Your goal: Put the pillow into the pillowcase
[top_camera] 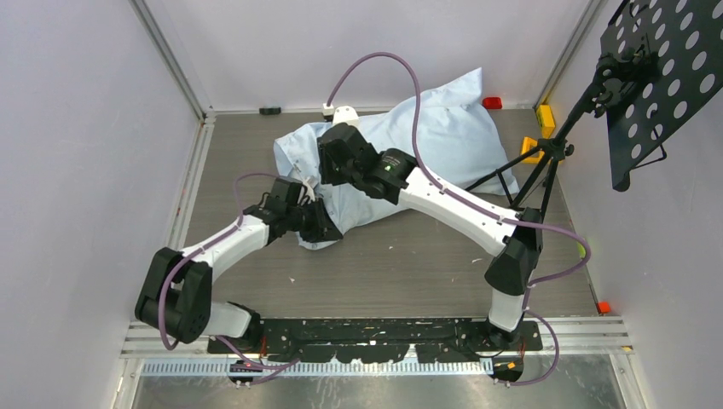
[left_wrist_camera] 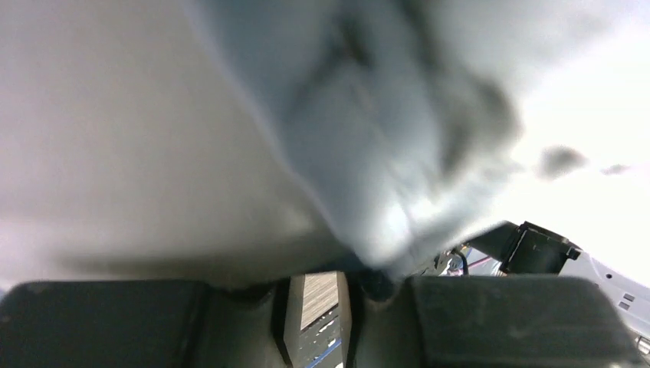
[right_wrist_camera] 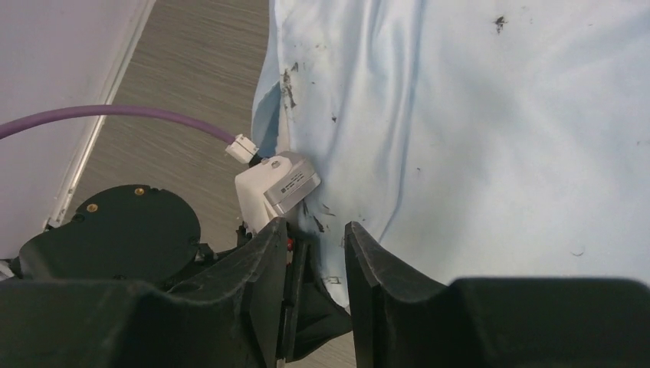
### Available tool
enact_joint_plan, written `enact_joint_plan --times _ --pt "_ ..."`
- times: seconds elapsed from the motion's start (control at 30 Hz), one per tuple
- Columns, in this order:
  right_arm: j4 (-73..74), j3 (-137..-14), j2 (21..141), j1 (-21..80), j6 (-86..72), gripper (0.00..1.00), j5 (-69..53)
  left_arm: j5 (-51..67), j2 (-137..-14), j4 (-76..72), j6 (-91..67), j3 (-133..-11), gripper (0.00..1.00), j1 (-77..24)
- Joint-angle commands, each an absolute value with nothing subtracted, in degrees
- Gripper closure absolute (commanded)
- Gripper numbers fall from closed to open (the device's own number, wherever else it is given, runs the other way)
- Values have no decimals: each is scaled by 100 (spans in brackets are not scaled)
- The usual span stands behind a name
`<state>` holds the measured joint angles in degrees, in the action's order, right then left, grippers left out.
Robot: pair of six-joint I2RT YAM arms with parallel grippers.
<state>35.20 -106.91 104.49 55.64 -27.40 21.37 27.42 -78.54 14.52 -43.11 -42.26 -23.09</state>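
The pillowcase lies on the counter, stretched on a diagonal: one end points at the far right corner, the other comes down toward the near left. It looks plump and full along most of its length. Some pale pillow shows beside the blue cloth at the near-left end, so my read is that the pillow sits inside, but not all the way. I can't tell how much of it pokes out at the near-left end.

That near-left end is where everything happens. Both hands crowd it, and the long axis runs away from them, up and to the right.

The left hand is at the very tip of that end. Its fingers stand slightly apart, and a strip of counter is visible through the gap. Blurred blue cloth bunches down right onto the fingertips, but I see none in the gap itself.

The right hand hangs just beyond and above the left one, over the case's left flank. Its fingers are apart with nothing clamped between them. Smudged blue cloth fills the view behind it, and the left wrist's white camera block sits just off its fingertips.

So the left arm is nearer the end that matters, with the right close beside it. Any tug to seat the pillow should, I judge, pull the cloth edge toward the near left, along that diagonal. The hands are tight together, so a clash is the thing to watch.
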Motion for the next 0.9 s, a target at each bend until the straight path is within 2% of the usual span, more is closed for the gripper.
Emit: enact_joint_plan --times 0.0,0.47,0.6,0.7,0.87 --pt "3387 -11068 10362 5503 -2678 60 2049 2487 -7265 1457 -4297 -4397 75 -2307" --pt "3545 -11583 10566 5499 -2501 57 1723 1148 -6154 3321 -4072 -5136 67 -2273" --pt "3586 -11709 10705 5501 -2496 56 1453 120 -5905 4179 -4053 -5450 66 -2109" --pt "3606 -11752 10815 5536 -2418 56 1124 -477 -5592 4494 -4174 -5408 66 -1551" --pt "3935 -12019 11274 5898 -1873 56 1208 366 -5456 4314 -4223 -5069 64 -91"
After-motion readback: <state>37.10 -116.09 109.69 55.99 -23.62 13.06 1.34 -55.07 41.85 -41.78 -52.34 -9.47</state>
